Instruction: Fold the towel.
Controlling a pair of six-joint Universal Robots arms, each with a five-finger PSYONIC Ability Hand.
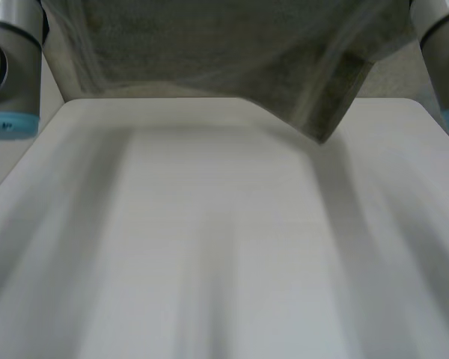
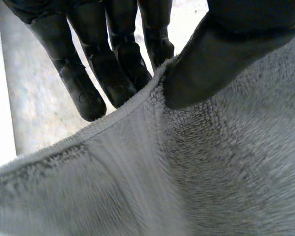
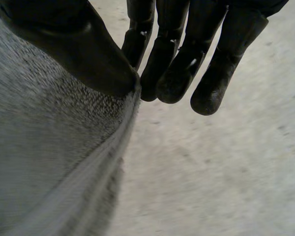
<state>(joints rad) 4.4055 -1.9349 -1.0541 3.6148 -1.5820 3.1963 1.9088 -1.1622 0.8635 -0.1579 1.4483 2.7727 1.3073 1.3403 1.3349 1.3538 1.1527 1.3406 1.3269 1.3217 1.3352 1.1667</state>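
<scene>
Head view: high, down over table (image 1: 224, 262). Wrist views: very close on towel (image 2: 211, 172) edge. All share towel.

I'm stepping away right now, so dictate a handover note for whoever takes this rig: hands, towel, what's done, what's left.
Left hand: shut on the grey terry-cloth towel, pinching its hemmed edge between thumb and fingers.
Right hand: shut on a hemmed edge too.
Towel: held up off the white table, one corner dangling lowest.
Done: towel is lifted.
Left: lay it down and fold it.
</scene>
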